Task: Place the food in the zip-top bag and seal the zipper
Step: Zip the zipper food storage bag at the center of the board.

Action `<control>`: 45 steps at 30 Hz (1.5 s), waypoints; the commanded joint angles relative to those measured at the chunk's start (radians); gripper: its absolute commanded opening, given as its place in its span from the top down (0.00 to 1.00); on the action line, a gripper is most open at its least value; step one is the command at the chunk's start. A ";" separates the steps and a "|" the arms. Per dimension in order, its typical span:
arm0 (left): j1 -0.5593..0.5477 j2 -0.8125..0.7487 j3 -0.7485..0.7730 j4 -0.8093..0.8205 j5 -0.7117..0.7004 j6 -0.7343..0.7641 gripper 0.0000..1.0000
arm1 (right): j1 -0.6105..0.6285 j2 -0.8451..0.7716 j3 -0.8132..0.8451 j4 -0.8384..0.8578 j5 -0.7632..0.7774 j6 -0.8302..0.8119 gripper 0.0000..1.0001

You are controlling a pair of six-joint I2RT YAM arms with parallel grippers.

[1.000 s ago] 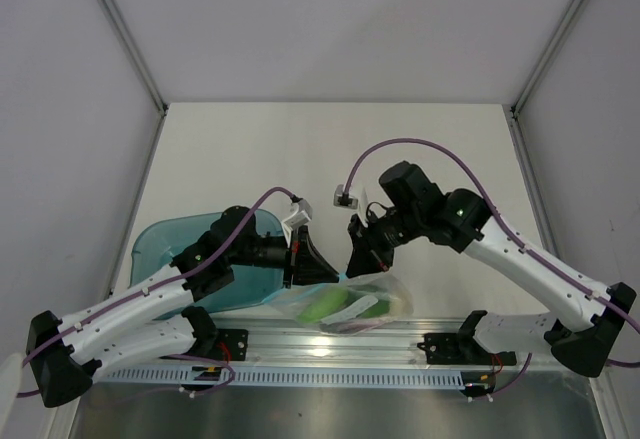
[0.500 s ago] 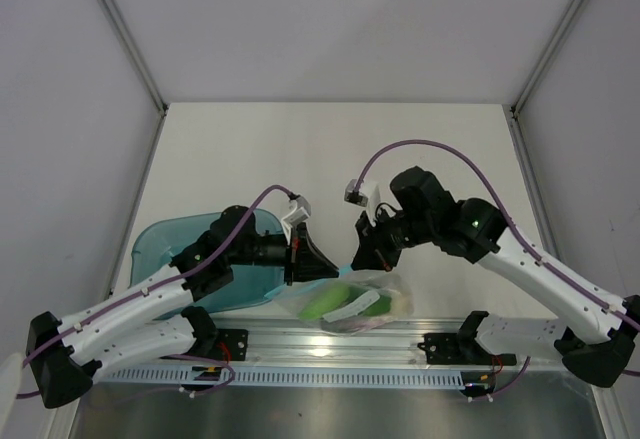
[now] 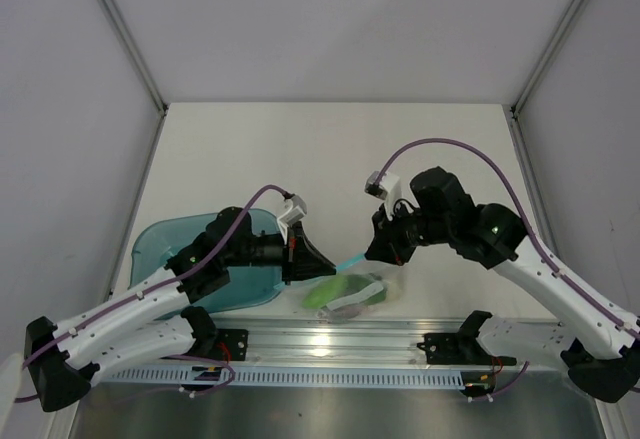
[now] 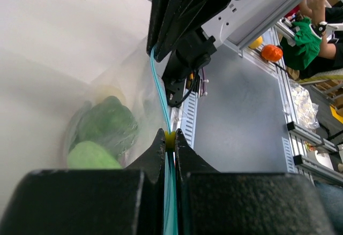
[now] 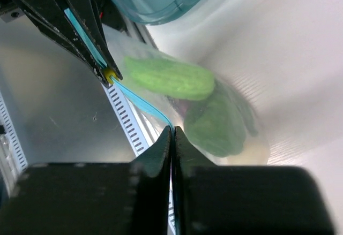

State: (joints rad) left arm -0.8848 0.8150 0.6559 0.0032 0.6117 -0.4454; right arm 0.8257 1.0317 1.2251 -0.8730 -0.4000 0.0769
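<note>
The clear zip-top bag (image 3: 350, 295) hangs between my two grippers just above the table's near edge. Inside it is the food: a long green vegetable (image 5: 171, 78) and a green bell pepper. The rest of the food is hidden behind them. The light-blue zipper (image 3: 350, 260) runs taut from one gripper to the other. My left gripper (image 3: 318, 267) is shut on the zipper partway along, where a small yellow tab (image 4: 169, 138) shows between its tips. My right gripper (image 3: 376, 255) is shut on the zipper's right end (image 5: 142, 104).
A translucent teal tray (image 3: 165, 247) lies on the table under the left arm. A metal rail (image 3: 330, 341) with the arm bases runs along the near edge, right below the bag. White walls close the table on three sides.
The right gripper has shut on the zipper and moved right. The strip is now stretched straight, and the bag has drawn narrower between the grippers. The left gripper has barely moved.
</note>
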 commanded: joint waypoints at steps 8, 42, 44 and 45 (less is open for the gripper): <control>0.001 -0.013 0.037 -0.043 0.014 -0.007 1.00 | 0.039 0.030 0.089 -0.044 0.038 -0.023 0.52; 0.001 -0.040 0.028 -0.038 0.030 -0.007 0.99 | 0.217 0.182 0.102 -0.043 0.049 -0.094 0.80; 0.001 -0.043 0.028 -0.043 0.025 -0.007 0.99 | 0.216 0.173 0.103 -0.035 0.069 -0.085 0.87; 0.001 -0.046 0.028 -0.046 0.023 -0.004 0.99 | 0.217 0.168 0.103 -0.032 0.088 -0.082 0.95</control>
State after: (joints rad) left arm -0.8848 0.7918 0.6563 -0.0628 0.6304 -0.4454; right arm 1.0393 1.2388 1.3273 -0.9398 -0.3641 -0.0147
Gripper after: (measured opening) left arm 0.025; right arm 0.087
